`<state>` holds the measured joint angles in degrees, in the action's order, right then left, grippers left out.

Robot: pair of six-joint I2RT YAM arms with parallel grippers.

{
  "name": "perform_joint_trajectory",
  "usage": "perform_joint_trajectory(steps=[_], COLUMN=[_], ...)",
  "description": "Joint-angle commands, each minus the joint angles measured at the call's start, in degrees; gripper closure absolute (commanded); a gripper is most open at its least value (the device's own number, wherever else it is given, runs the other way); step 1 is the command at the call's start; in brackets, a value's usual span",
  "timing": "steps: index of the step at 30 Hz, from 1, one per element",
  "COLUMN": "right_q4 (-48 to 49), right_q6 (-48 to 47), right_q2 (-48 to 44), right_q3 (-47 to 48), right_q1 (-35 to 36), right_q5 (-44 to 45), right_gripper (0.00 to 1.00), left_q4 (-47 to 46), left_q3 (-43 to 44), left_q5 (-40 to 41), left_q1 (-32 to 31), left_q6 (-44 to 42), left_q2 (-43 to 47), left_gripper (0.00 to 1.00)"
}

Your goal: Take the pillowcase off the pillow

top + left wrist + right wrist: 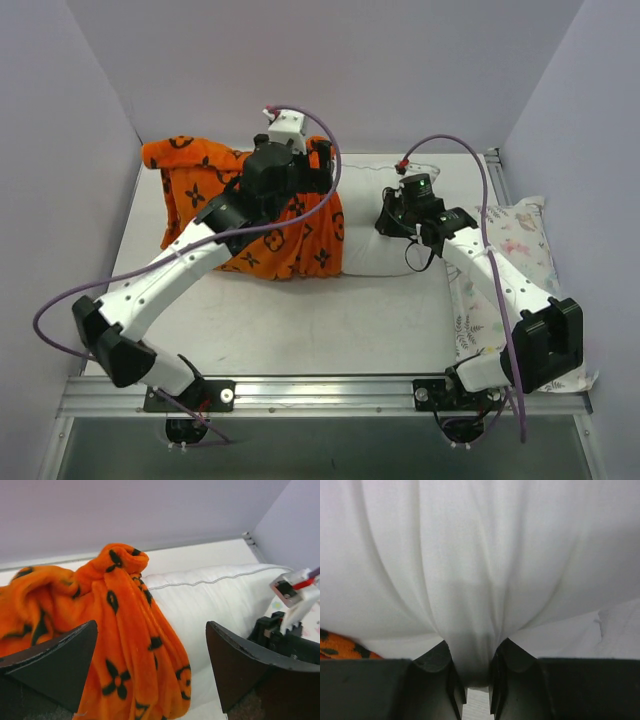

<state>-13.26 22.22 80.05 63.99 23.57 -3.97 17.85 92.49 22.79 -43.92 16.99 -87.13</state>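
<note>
Two grippers: the right gripper (470,652) pinches the white pillow (365,250) near the desk's (300,330) far edge; the left gripper (151,630) gapes open over the half-off pillowcase (190,180). Next, I think, grab orange cloth, pull left.

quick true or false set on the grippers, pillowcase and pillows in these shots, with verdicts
1. The right gripper pinches the white pillow. True.
2. The left gripper is shut on the pillowcase. False: its jaws stand open.
3. The pillowcase sits bunched over the pillow's left end. True.
4. Nothing lies at the table's right edge. False: a printed pillow lies there.
</note>
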Motion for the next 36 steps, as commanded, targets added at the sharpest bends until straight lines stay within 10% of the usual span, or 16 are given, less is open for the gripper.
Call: perform_joint_trajectory(steps=[1, 6, 9, 19, 23, 25, 36], right_q4=[-4.9, -6.7, -8.3, -11.4, -12.1, -13.0, -22.2], right_q6=[-0.5, -1.1, -1.6, -2.7, -2.5, -2.6, -1.7], right_q2=[-0.2, -1.4, -0.5, -0.8, -2.3, -3.1, -6.1], right_q3=[3.9, 5.5, 7.6, 10.1, 10.0, 11.1, 20.4], right_q1=[-1.0, -1.2, -1.3, -2.0, -2.4, -2.7, -8.4], right_q5=[-1.2, -0.6, -1.0, -2.5, -1.8, -1.2, 2.7], right_gripper=[1.00, 1.00, 1.00, 1.00, 1.00, 1.00, 1.00], left_q4=[-3.3, 0.0, -3.6, -3.3, 1.0, 3.8, 14.3], left_q3=[-6.4, -19.9, -25.8, -22.4, -18.8, -16.4, -17.3], left_q5=[11.3, 12.0, -2.0, -9.2, -2.7, 2.3, 26.5], left_q1=[-2.4, -0.7, 4.0, 8.9, 9.6, 10.1, 27.2], left_q6=[-1.9, 2.6, 3.2, -1.2, -0.6, 1.5, 12.0], left_q2=[7.8, 11.5, 10.5, -0.6, -5.0, -7.1, -6.2], left_gripper=[0.03, 0.03, 0.02, 0.03, 0.54, 0.99, 1.00])
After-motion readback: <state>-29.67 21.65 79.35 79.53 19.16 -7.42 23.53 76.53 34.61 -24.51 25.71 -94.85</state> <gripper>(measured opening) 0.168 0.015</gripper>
